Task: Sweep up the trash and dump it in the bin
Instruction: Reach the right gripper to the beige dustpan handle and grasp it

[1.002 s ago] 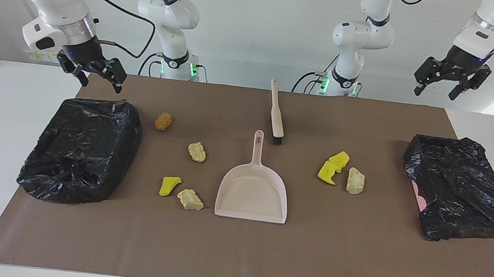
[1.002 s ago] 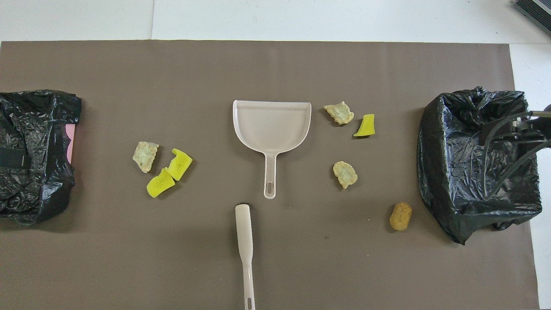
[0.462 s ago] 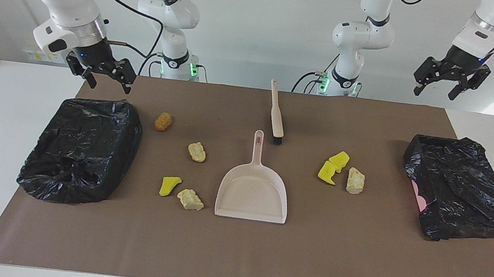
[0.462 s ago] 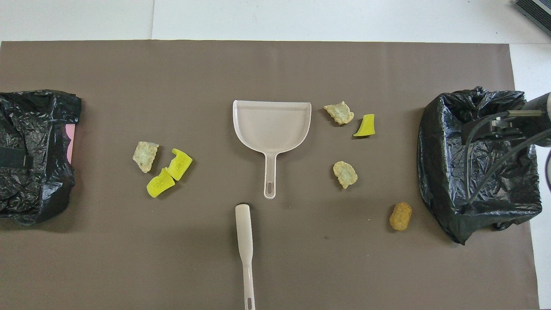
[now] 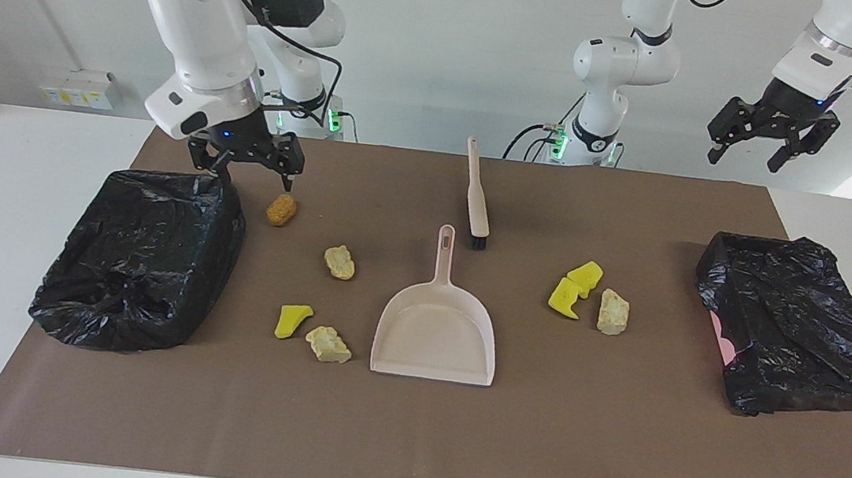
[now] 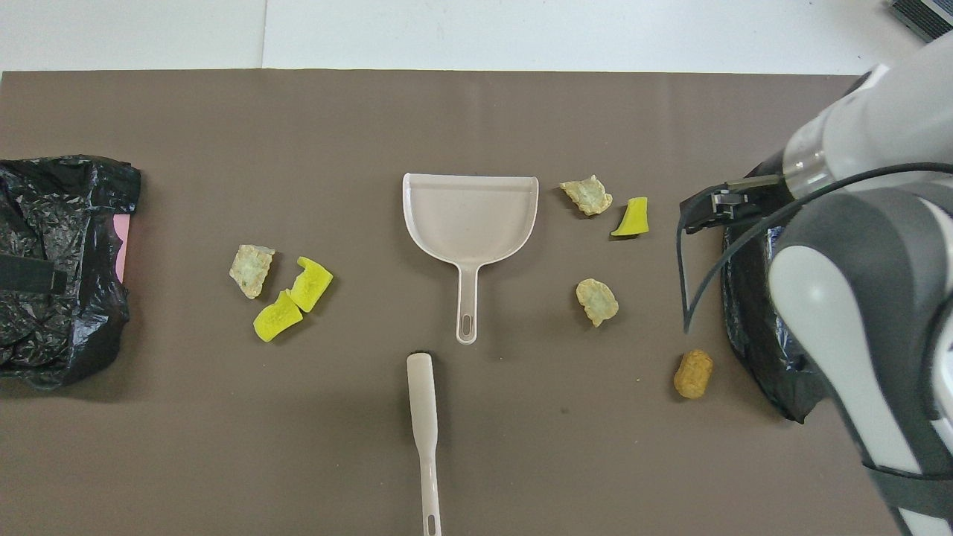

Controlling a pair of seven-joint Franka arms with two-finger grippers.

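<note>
My right gripper (image 5: 255, 173) hangs open and empty, over the mat between the black bin (image 5: 139, 256) and the lone yellow piece, touching neither. Rest of the trash (image 5: 339, 261) lies scattered on the mat either side of the dustpan (image 5: 436, 335); brush (image 5: 476, 197) near its handle. My left gripper (image 5: 769, 140) waits high, open, above the other bin (image 5: 793, 325).

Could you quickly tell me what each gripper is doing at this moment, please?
Left gripper: open, holding nothing, raised above the table's edge.
Right gripper: open, holding nothing, over the mat by the lone yellow piece.
</note>
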